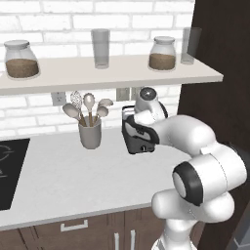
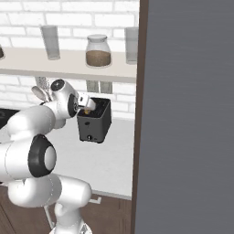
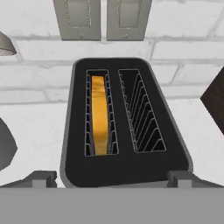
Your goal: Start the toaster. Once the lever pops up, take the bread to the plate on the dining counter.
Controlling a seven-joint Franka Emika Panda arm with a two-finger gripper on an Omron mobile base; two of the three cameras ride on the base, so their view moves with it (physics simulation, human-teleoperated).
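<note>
The dark grey toaster (image 3: pixel 127 168) stands on the light grey worktop against the brick wall, also seen at toaster (image 2: pixel 94 122) and toaster (image 1: pixel 138 141). The bread (image 3: pixel 99 116) sits upright in its left slot, showing its orange-yellow crust edge; the right slot is empty. My gripper (image 3: pixel 111 179) hovers just above the toaster's near end, open, with the left fingertip just off the toaster's left side, the right one over its near right corner and nothing between them. From the right base view the gripper (image 2: pixel 87 106) points down at the toaster top. The plate and the dining counter are out of view.
A grey utensil cup (image 1: pixel 90 133) with spoons stands left of the toaster. A shelf (image 1: pixel 112 73) with jars and glasses hangs overhead. A black cooktop (image 1: pixel 10 171) lies far left. A tall dark cabinet side (image 2: pixel 187 114) rises close on the right. Wall outlets (image 3: pixel 103 17) sit behind the toaster.
</note>
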